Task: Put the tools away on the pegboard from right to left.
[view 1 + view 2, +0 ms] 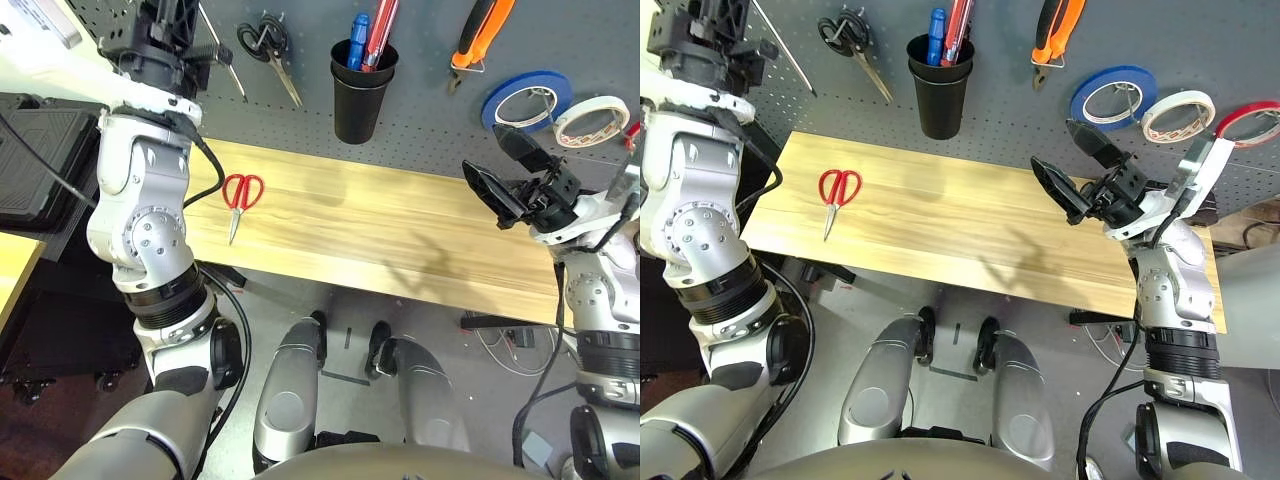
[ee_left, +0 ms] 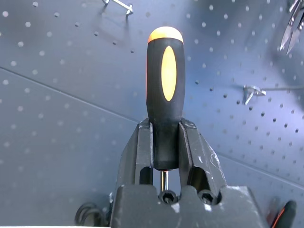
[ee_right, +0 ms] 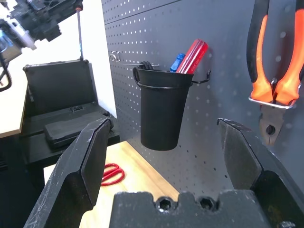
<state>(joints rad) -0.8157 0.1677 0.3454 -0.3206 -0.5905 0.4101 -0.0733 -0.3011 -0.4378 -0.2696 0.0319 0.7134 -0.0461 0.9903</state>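
Up at the pegboard (image 1: 420, 110), your left gripper (image 2: 164, 156) is pinching the slim screwdriver (image 2: 165, 90) by the lower end of its orange-and-black handle, handle tip pointing away from the wrist at the perforated panel, metal shaft running back between the fingers. Your right gripper (image 1: 1072, 170) hangs over the wooden table (image 1: 400, 235) with fingers spread wide and nothing between them; ahead of it the orange-and-black pliers (image 3: 275, 71) hang on a hook, the black cup holder (image 3: 164, 111) beside them. Red-handled scissors (image 1: 240, 198) lie flat on the table, below your left gripper and well apart from your right.
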